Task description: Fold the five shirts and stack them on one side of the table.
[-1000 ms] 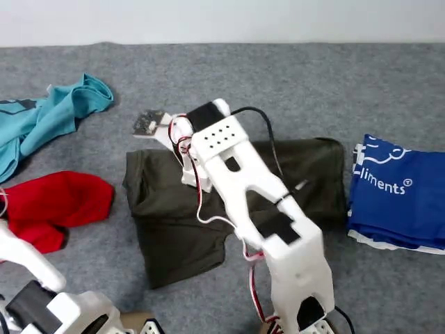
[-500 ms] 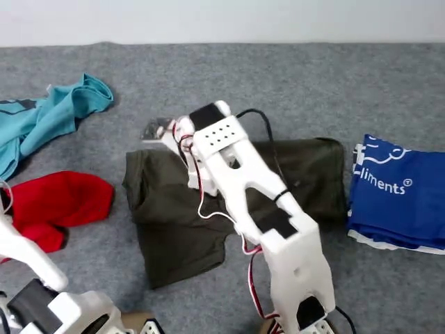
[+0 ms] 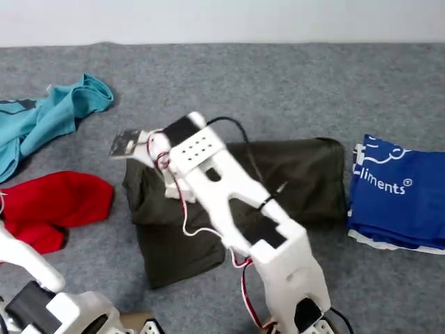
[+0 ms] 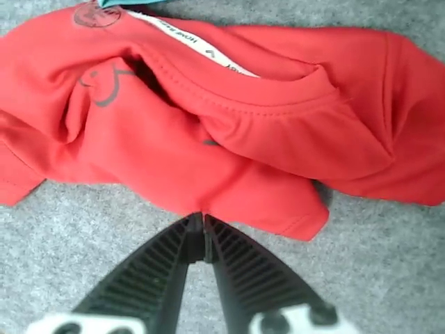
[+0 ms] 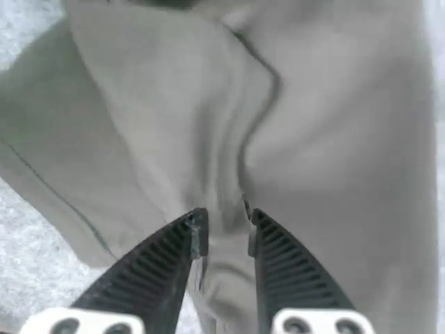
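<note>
A dark olive shirt (image 3: 299, 174) lies spread across the middle of the grey table, partly folded. My right gripper (image 3: 128, 144) hangs at its upper left corner. In the right wrist view the gripper (image 5: 224, 226) is partly open above a fold of the olive shirt (image 5: 334, 139). A crumpled red shirt (image 3: 59, 198) lies at the left. My left gripper (image 4: 204, 226) is shut, its tips hovering above the hem of the red shirt (image 4: 229, 139).
A teal shirt (image 3: 49, 115) is bunched at the far left. A folded blue shirt (image 3: 400, 191) sits on another folded shirt at the right edge. The left arm's base (image 3: 42, 306) stands at the near left corner.
The right arm has swung slightly left, its gripper still over the olive shirt's upper left corner. The left arm shifted slightly.
</note>
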Controlling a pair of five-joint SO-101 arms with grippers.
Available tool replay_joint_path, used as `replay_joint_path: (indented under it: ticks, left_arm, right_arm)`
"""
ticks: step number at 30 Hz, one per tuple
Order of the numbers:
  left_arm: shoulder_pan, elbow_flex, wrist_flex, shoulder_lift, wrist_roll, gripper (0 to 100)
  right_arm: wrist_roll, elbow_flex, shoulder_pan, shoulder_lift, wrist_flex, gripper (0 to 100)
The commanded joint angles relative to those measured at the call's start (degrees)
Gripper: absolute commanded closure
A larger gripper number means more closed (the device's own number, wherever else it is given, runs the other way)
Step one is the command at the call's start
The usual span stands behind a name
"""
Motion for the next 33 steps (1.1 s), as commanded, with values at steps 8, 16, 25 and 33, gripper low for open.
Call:
replay_joint_path:
  ticks: [8, 16, 25, 33]
  left_arm:
    - [-1.85, -1.27, -1.05, -10.99, -0.35, 99]
    - [-1.76, -1.27, -0.97, -12.31, -0.09, 99]
    - [-1.76, -1.27, -0.88, -12.31, 0.0, 99]
    - [-2.2, -1.27, -0.7, -12.31, 0.0, 99]
  right_arm:
    - [0.44, -4.04, 7.34, 7.87, -3.56, 89.4]
    - [0.44, -8.53, 5.76, 5.32, -3.38, 89.4]
    - [0.62, -13.19, -1.63, 7.43, -4.44, 89.4]
    - [0.62, -13.36, -7.34, 15.08, -4.97, 89.4]
